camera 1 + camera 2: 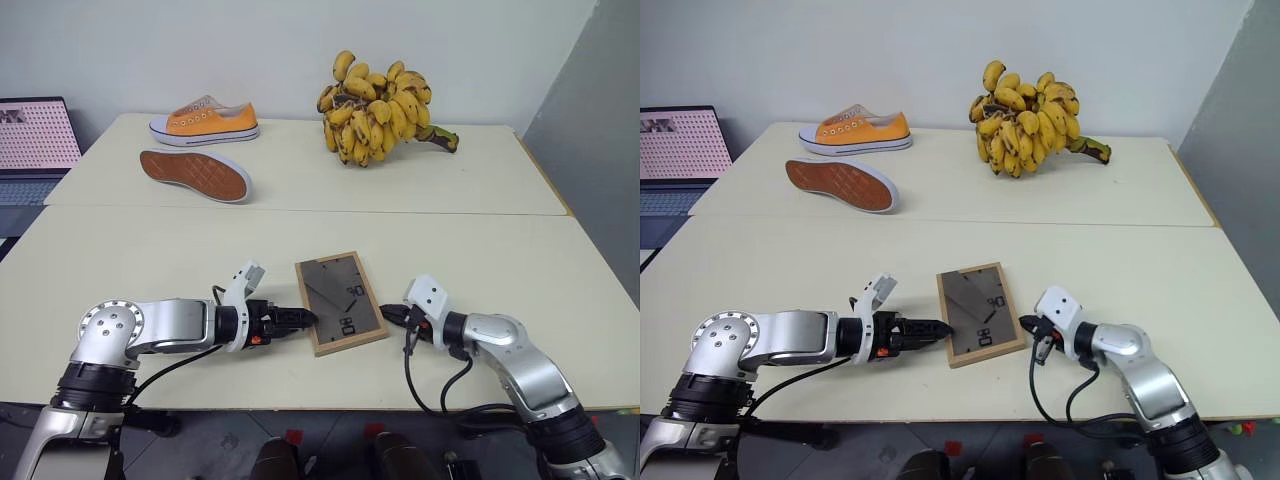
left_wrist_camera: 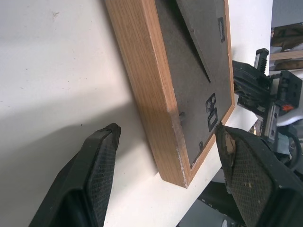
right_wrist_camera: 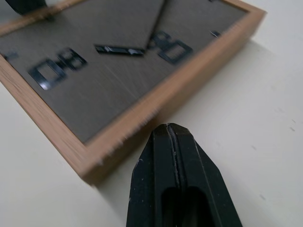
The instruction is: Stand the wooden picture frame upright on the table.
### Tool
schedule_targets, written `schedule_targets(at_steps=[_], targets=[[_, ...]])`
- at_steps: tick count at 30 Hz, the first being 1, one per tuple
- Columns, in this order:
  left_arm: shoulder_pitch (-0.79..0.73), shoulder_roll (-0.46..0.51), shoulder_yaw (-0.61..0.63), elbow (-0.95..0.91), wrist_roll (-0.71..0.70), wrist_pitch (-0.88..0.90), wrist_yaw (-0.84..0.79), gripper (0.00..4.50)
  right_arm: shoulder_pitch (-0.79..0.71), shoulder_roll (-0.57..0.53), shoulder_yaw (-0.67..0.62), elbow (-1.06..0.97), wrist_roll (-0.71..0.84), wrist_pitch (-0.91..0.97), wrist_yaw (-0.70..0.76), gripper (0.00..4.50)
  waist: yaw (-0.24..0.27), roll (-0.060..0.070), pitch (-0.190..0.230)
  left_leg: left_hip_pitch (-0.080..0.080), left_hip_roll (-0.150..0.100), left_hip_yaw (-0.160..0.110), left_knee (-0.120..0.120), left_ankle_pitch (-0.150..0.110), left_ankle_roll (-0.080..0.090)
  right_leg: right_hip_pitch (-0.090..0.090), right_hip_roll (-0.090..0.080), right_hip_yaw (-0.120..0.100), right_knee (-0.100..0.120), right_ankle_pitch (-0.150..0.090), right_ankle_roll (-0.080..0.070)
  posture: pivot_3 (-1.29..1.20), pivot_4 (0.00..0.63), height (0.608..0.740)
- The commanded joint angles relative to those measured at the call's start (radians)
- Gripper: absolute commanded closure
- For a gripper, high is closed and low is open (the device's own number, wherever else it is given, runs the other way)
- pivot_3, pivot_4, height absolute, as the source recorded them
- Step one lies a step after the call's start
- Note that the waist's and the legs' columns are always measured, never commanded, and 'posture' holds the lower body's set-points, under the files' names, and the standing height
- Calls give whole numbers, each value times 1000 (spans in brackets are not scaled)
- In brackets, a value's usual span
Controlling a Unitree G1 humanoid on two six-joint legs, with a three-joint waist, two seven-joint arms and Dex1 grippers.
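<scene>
Lying back-up on the table (image 1: 150,260), the picture frame (image 1: 340,302) sits between the spread-fingered, empty left gripper (image 1: 303,319) and the closed, apparently empty right gripper (image 1: 390,315).

Pale cream table (image 1: 520,270); wooden picture frame (image 1: 340,302) flat, backing up, near edge; two orange shoes (image 1: 204,122) far left; banana bunch (image 1: 378,108) far centre.

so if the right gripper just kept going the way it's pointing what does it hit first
Most likely the near right edge of the wooden picture frame. The shut right gripper points at that light-wood side, with its tip right next to it; the exact gap is unclear.
</scene>
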Motion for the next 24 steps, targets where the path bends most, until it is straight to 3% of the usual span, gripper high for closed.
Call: schedule_targets(at_steps=[1, 19, 24], targets=[[4, -10, -12, -2, -9, -2, 16, 1083, -40, 64, 7, -51, 22, 48, -53, 4500, -1, 0, 0, 0, 0, 0, 0, 0, 0, 0, 0, 0, 0, 0, 0, 0, 150, 740], [-42, -40, 14, 46, -9, -8, 33, 1083, -75, 114, 12, -32, 16, 70, -110, 4500, 3, 0, 0, 0, 0, 0, 0, 0, 0, -1, 0, 0, 0, 0, 0, 0, 150, 740], [-47, -60, 41, 46, -9, -20, 23, 1972, -82, 101, 10, -16, 13, 59, -105, 4500, 3, 0, 0, -1, 0, 0, 0, 0, 0, -1, 0, 0, 0, 0, 0, 0, 150, 740]])
